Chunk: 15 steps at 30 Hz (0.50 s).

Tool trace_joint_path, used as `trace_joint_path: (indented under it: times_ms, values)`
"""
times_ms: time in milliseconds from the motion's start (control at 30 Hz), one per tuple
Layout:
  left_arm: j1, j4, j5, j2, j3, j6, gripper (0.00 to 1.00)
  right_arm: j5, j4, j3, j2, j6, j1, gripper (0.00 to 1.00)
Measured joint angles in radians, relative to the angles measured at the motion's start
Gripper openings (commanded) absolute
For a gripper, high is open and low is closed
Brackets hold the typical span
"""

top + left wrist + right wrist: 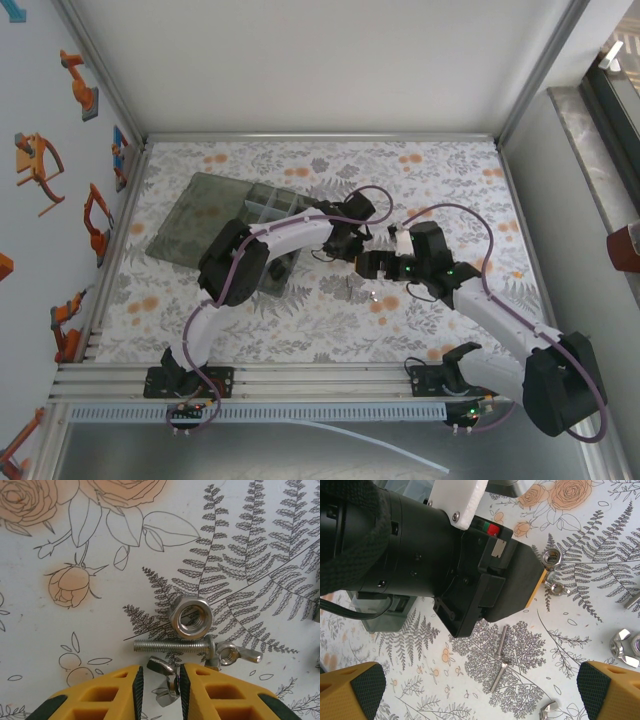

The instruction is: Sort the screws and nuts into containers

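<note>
Silvery hardware lies on the floral mat. In the left wrist view my left gripper (160,669) stands nearly closed around a wing nut (169,692). The right pad (184,685) touches it and a thin gap shows at the left pad. Just beyond the tips lie a screw (170,645), a hex nut (189,616) and a second wing nut (235,654). My right gripper (482,692) is wide open above two screws (500,652) lying end to end. The smoky-grey containers (268,212) sit at the back left, partly hidden by the left arm (285,235).
The left gripper's black body (445,565) looms close in front of the right wrist camera. More nuts (626,647), a wing nut (549,711) and a screw (632,600) lie scattered to the right. The box lid (195,220) lies flat, and metal rails frame the table.
</note>
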Motion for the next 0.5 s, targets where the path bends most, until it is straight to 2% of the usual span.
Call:
trace_joint_path:
  times_ms: [200,367,500]
  values:
    - [0.0,-0.002,-0.016,-0.002,-0.016,-0.009,0.21,0.0,0.003,0.0,0.011,0.0,0.0,0.99]
    - [0.002,0.003,-0.01,-0.004,-0.021,-0.009,0.12,0.0,0.006,0.0,0.019,0.0,0.0,1.0]
    - [0.006,0.01,0.004,-0.008,-0.023,-0.009,0.09,0.0,0.006,0.0,0.019,0.0,0.0,0.99]
